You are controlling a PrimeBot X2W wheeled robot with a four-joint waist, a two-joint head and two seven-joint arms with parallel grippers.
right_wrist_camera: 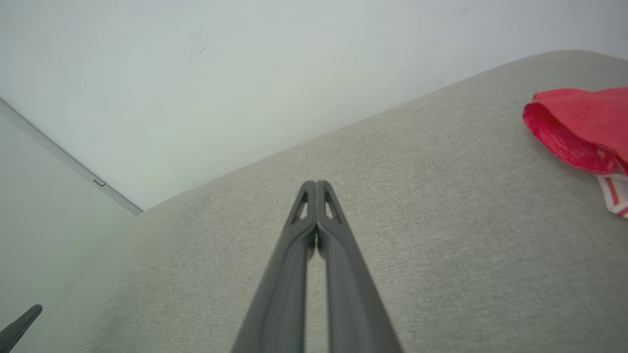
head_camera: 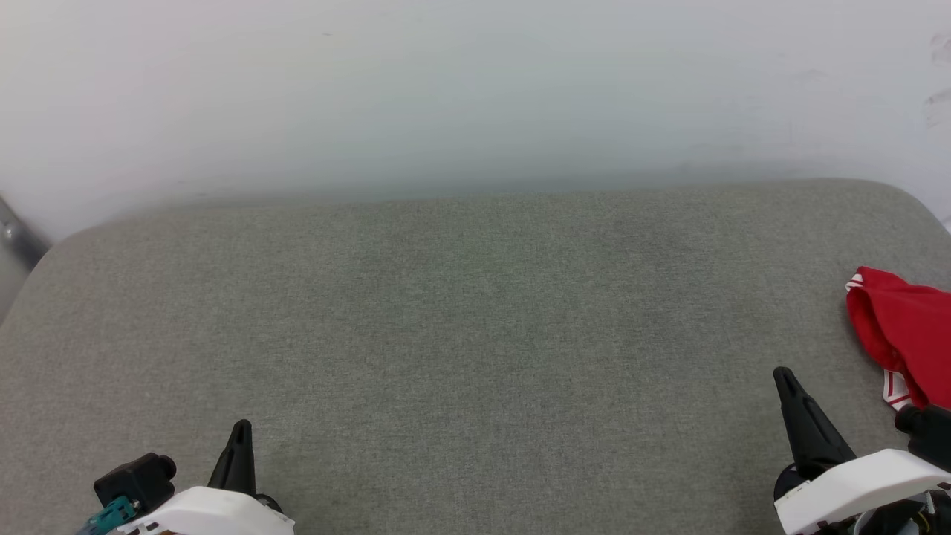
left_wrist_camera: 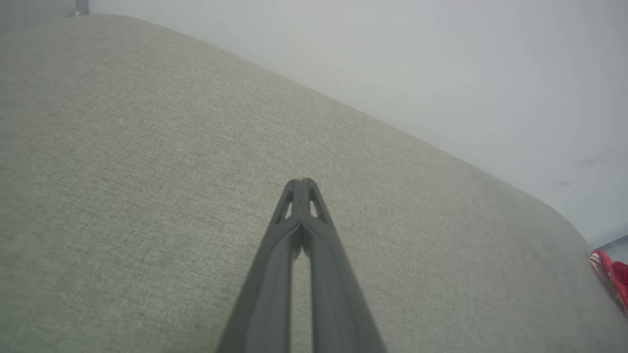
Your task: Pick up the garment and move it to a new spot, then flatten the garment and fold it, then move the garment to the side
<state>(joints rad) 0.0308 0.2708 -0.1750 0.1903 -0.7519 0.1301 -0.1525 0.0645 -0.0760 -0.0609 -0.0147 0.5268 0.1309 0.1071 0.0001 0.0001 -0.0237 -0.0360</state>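
Fingers together: left hand, right hand.

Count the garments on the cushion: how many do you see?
1. The red garment lies bunched at the right edge of the grey cushion, just right of the shut right end effector. It runs past the frame edge, so more may be hidden.

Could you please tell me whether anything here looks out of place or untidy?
The garment lies crumpled at the right edge of the cushion, striped trim poking out, not spread flat. The left gripper and right gripper are shut and empty, apart from it. Nothing else stands out.
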